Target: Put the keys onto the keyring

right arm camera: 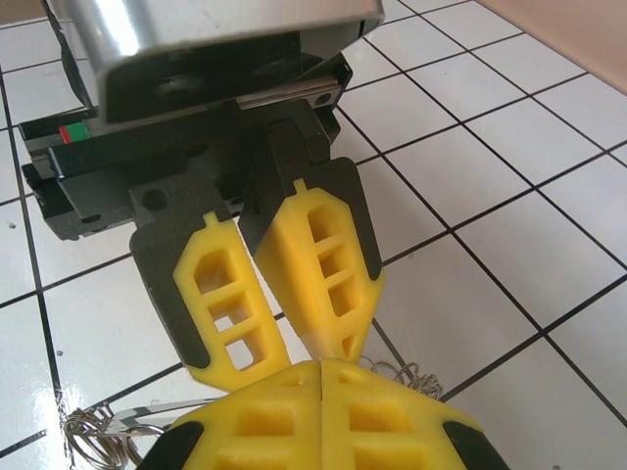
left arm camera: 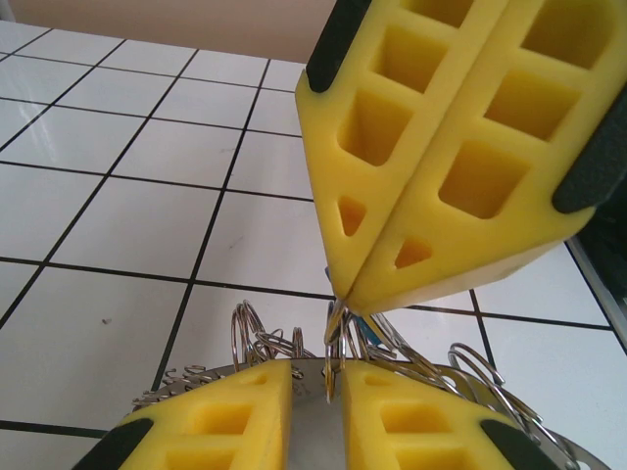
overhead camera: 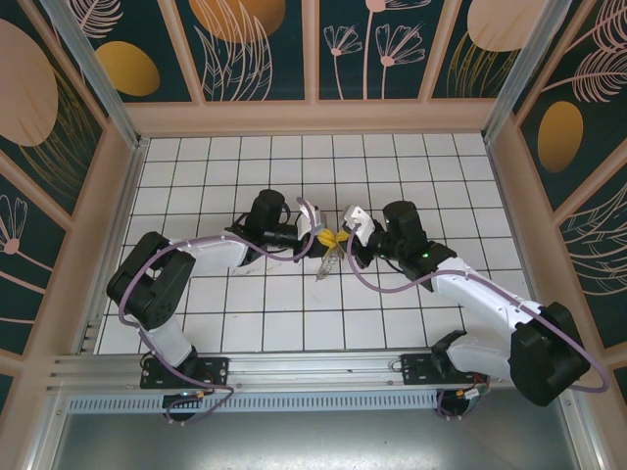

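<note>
Both grippers meet above the middle of the tiled floor. My right gripper [overhead camera: 344, 238] [right arm camera: 321, 367] is shut, its yellow tips [left arm camera: 345, 294] pinching a small split ring [left arm camera: 336, 328] that belongs to a key. A blue bit of key [left arm camera: 364, 333] shows just behind. That ring reaches down between the fingers of my left gripper [overhead camera: 326, 240] [left arm camera: 316, 372] [right arm camera: 289, 357], whose jaws stand narrowly apart around the grey keyring [left arm camera: 167, 392] [overhead camera: 327, 262]. The keyring carries several split rings [left arm camera: 250, 338] and hangs below the grippers. Most of the keys are hidden.
White tiled floor [overhead camera: 245, 176] with wooden walls on three sides. An aluminium rail [overhead camera: 313, 367] runs along the near edge by the arm bases. Loose coils of ring [right arm camera: 93, 426] [right arm camera: 402, 374] show beside my right fingers.
</note>
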Robot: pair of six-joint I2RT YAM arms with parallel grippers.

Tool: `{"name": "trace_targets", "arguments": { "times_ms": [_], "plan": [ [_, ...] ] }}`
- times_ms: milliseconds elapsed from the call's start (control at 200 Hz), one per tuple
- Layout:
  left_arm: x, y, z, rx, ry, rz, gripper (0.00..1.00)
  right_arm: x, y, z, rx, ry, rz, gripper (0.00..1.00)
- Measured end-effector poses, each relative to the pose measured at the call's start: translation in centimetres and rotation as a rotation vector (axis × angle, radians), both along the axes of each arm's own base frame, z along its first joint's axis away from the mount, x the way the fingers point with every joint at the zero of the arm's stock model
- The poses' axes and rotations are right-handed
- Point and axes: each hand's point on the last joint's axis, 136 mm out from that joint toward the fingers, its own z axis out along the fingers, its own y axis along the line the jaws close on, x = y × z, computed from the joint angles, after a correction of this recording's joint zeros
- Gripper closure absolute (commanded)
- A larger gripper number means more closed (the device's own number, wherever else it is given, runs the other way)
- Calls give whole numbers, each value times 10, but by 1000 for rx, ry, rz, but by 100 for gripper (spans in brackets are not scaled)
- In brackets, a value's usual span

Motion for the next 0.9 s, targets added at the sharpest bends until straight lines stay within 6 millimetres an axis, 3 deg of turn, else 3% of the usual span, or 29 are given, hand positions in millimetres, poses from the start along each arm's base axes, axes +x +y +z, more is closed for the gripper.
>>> {"name": "trace_targets", "arguments": {
  "times_ms": [320,515,766,901],
  "plan": [
    [2,-2,4,-7,0,0,79,-1,1,0,0,0,5,100],
    [1,-3,4,-12,9,-5,100,-1,1,0,-2,-1,2,100],
    [3,-3,4,-15,-6,1,100,5,-4,-1,-14,-5,-41,100],
    [3,-1,5,-48,-15,20,100,12,-16,-5,7,47,-114,100]
  ]
}}
